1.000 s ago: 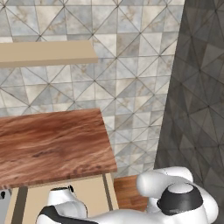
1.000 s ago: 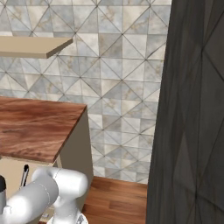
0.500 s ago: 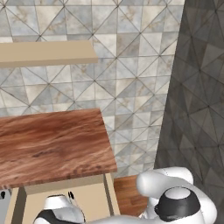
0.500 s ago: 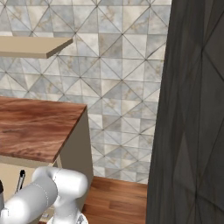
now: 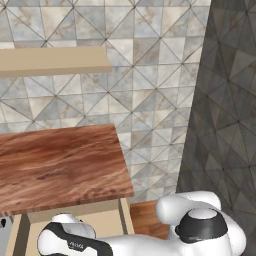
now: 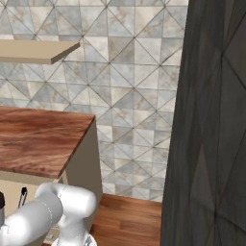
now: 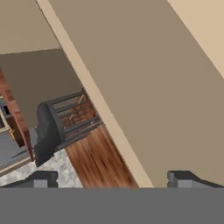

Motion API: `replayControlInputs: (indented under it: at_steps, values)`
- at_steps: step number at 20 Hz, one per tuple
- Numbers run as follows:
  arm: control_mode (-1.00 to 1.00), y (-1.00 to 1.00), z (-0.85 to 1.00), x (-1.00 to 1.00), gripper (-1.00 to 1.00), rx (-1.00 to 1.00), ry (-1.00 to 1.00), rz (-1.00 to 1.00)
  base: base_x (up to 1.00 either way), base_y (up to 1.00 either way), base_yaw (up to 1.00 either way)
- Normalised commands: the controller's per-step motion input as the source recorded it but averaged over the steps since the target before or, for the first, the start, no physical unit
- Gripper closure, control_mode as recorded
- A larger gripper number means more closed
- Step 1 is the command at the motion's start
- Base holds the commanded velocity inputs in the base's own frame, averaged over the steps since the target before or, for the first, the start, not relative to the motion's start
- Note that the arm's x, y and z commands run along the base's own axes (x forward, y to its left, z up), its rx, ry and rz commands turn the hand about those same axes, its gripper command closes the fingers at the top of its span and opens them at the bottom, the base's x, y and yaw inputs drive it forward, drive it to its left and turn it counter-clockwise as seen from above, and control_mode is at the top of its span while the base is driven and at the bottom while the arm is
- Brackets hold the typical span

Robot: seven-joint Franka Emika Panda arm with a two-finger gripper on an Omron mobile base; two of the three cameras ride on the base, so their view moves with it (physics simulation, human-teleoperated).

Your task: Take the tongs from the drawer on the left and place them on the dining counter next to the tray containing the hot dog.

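The two-finger gripper (image 7: 111, 177) stands with its jaws wide apart and nothing between them, pointed along a plain beige panel (image 7: 144, 74) with wood-plank floor (image 7: 98, 162) beyond. The tongs cannot be made out with certainty — a thin dark-tipped rod (image 6: 22, 196) below the reddish-brown wood-grain countertop (image 5: 57, 167) may be them.

The step in hand looks like the reach toward the drawer, low at the left. It would go best with the jaws kept wide and squared to the target before closing.

The hand view gives the panel's edge and a black round stool (image 7: 46, 129); the base views give the tiled wall (image 5: 150, 90), a beige wall shelf (image 5: 52, 61) and the white arm (image 6: 48, 211) bent down.
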Motion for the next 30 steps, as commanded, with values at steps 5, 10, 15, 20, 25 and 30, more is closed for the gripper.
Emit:
replayControlInputs:
  at_steps: [5, 10, 15, 20, 25, 30]
  values:
    - [-1.0, -0.31, 0.22, 0.25, -1.0, -0.2, 0.0, 0.0, 0.0, 0.0, 0.0]
    - [-1.0, -0.22, 0.34, 0.02, -1.0, -0.18, 0.0, 0.01, 0.0, 0.0, 0.0]
    - [-1.0, -0.18, 0.24, 0.0, -1.0, -0.18, -0.06, 0.0, 0.0, 0.0, 0.0]
    - [-1.0, -0.29, 0.19, 0.01, -1.0, -0.13, -0.04, 0.0, 0.0, 0.0, 0.0]
    - [-1.0, -0.43, 0.13, 0.03, -1.0, -0.1, -0.07, 0.0, 0.0, 0.0, 0.0]
    - [-1.0, -0.38, 0.11, 0.0, -1.0, -0.07, -0.09, 0.0, 0.0, 0.0, 0.0]
